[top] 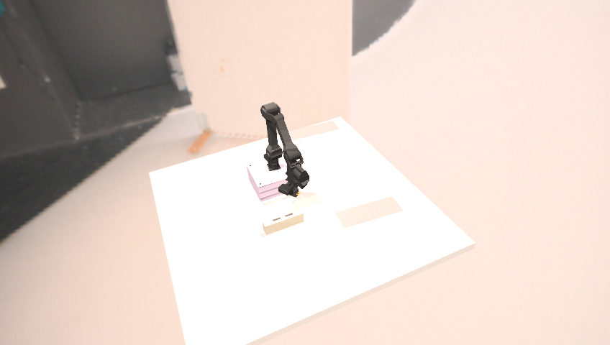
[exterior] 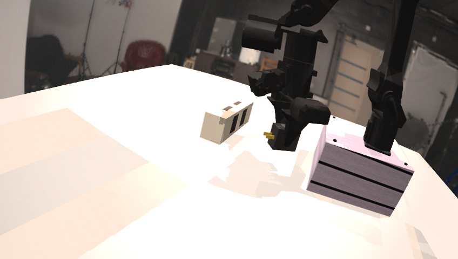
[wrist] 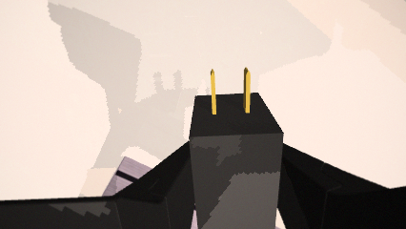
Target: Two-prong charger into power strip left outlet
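Note:
My gripper (top: 293, 192) (exterior: 282, 137) (wrist: 229, 148) is shut on the black charger (exterior: 276, 141) (wrist: 233, 186), one finger on each side of its body. The charger is held a little above the table, its shadow apart from it. Its two gold prongs (exterior: 269, 135) (wrist: 247, 91) point away from the arm's base, toward the strip's side, and are free of it. The cream power strip (top: 284, 224) (exterior: 211, 127) stands in front of the gripper, with a gap between. In the exterior view its side facing the arm shows two dark outlets (exterior: 234, 124) (exterior: 243, 117). The wrist view does not show the strip.
The arm's base stands on a pinkish block (top: 270, 190) (exterior: 359, 179) with dark grooves, close behind the gripper. The white table (top: 239, 282) (exterior: 144, 205) carries patches of shade. Its edges lie well away from the strip.

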